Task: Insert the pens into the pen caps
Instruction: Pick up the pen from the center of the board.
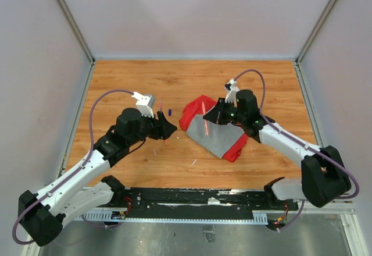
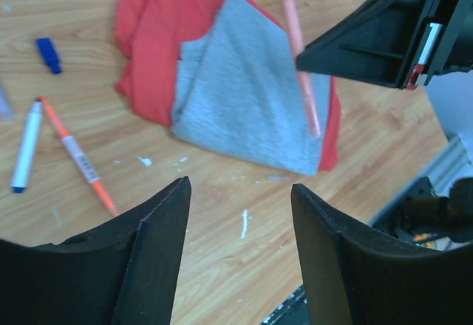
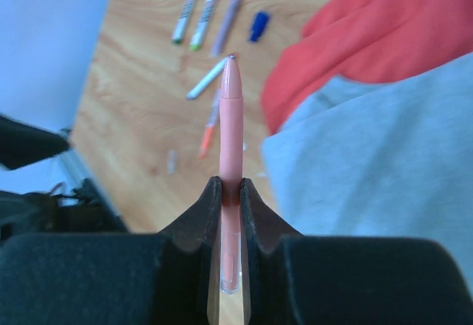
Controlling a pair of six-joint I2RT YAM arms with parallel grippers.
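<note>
Pink pen (image 3: 230,118) clamped in the closed right gripper (image 3: 230,188); left gripper (image 2: 240,192) spread wide, empty. A cap should be gripped squarely and aligned with the pen's axis.

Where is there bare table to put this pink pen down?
Bare wood: the far table edge behind the cloth, and right of the cloth. Crowded left of it: pens, blue cap, left gripper. The right gripper holds the pink pen.
</note>
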